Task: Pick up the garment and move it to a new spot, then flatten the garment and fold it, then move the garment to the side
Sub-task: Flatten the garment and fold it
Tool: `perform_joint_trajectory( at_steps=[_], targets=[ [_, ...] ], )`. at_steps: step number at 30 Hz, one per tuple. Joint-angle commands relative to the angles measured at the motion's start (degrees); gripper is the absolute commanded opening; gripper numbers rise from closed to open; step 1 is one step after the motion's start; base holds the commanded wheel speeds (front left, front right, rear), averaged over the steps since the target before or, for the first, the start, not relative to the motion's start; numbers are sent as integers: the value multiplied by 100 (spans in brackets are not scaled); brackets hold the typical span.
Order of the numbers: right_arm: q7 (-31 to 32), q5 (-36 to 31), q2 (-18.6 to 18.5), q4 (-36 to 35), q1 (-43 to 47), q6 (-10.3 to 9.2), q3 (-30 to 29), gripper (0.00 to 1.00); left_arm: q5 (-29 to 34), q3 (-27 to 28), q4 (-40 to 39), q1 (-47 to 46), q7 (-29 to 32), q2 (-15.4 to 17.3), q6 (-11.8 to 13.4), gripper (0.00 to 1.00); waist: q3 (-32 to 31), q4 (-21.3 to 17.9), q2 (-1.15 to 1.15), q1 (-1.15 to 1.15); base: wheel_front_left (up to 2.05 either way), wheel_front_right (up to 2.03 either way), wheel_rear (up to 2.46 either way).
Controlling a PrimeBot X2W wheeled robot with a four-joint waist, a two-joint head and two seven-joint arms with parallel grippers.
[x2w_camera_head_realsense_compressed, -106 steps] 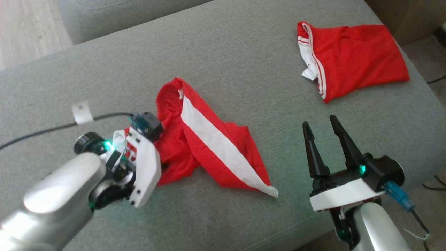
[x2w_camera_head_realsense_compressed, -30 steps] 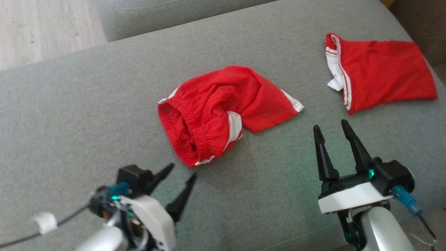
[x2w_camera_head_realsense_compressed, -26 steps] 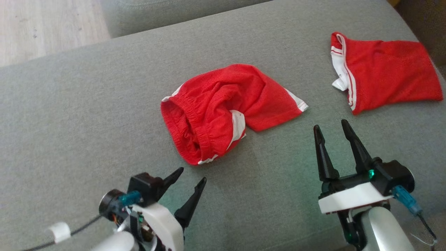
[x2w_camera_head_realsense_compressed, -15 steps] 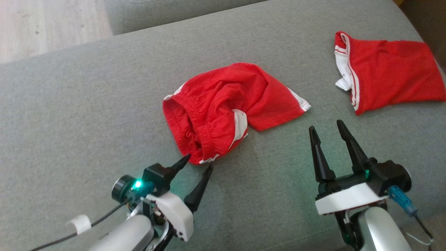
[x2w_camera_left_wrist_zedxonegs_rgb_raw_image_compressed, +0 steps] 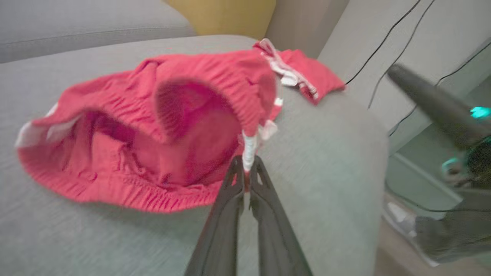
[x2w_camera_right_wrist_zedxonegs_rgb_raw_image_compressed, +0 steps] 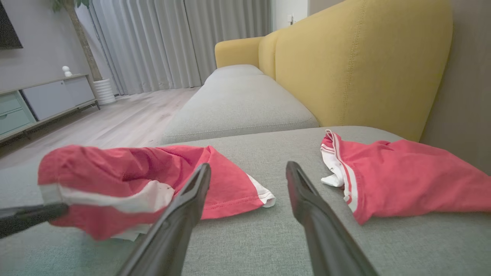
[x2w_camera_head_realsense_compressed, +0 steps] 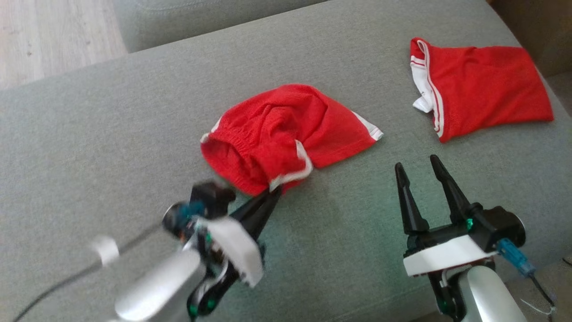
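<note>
Your left gripper [x2w_camera_head_realsense_compressed: 273,190] has come forward and now pinches the near white hem [x2w_camera_left_wrist_zedxonegs_rgb_raw_image_compressed: 248,147] of the garment [x2w_camera_head_realsense_compressed: 286,129], lying mid cushion [x2w_camera_head_realsense_compressed: 111,134]; your right gripper [x2w_camera_head_realsense_compressed: 414,162] hangs wide, near right.

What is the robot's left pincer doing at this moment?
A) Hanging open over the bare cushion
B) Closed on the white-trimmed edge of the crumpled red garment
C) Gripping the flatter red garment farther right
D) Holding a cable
B: the left pincer has its fingers pressed together on the white-trimmed edge of the crumpled red garment, while the right pincer stands open, holding nothing.
</note>
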Motion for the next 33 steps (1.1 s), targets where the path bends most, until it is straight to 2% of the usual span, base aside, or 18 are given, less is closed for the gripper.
perform_joint_trajectory(
  at_steps=[1,3,5,8,11,15,19,25,30,33],
  targets=[
    [-61,65,-27,-174,-101,41,101,100,-266,323,-434,-407,189,76,-86,0,-30,-20,0,0,0,0,0],
    [-61,97,-27,-189,-105,41,99,100,-647,499,-890,-628,609,144,-153,0,-61,-48,0,0,0,0,0],
    [-61,133,-27,-205,-128,41,133,100,-984,714,-1303,-944,1082,257,-107,0,-82,-95,0,0,0,0,0],
    [-61,223,-27,-226,-201,41,225,100,-1468,1077,-1700,-1473,1801,425,114,0,-111,-219,0,0,0,0,0],
    [-61,332,-27,-247,-279,41,290,100,-1865,1470,-1770,-2009,2341,527,427,0,-132,-363,0,0,0,0,0],
    [-61,446,-27,-235,-352,41,361,100,-1980,1809,-1520,-2617,2632,609,711,0,-149,-567,0,0,0,0,0],
    [-61,512,-27,-219,-342,41,354,100,-1889,1892,-1257,-2906,2599,508,906,0,-187,-686,0,0,0,0,0],
    [-61,583,-27,-259,-330,41,291,100,-1753,1670,-1163,-2675,2596,493,985,0,-157,-720,0,0,0,0,0],
    [-61,590,-27,-287,-305,41,266,100,-1819,1180,-1234,-1829,2925,744,909,0,-135,-666,0,0,0,0,0],
    [-61,591,-27,-316,-305,41,248,100,-1940,1093,-1416,-1233,2914,941,962,0,-109,-624,0,0,0,0,0]
  ],
)
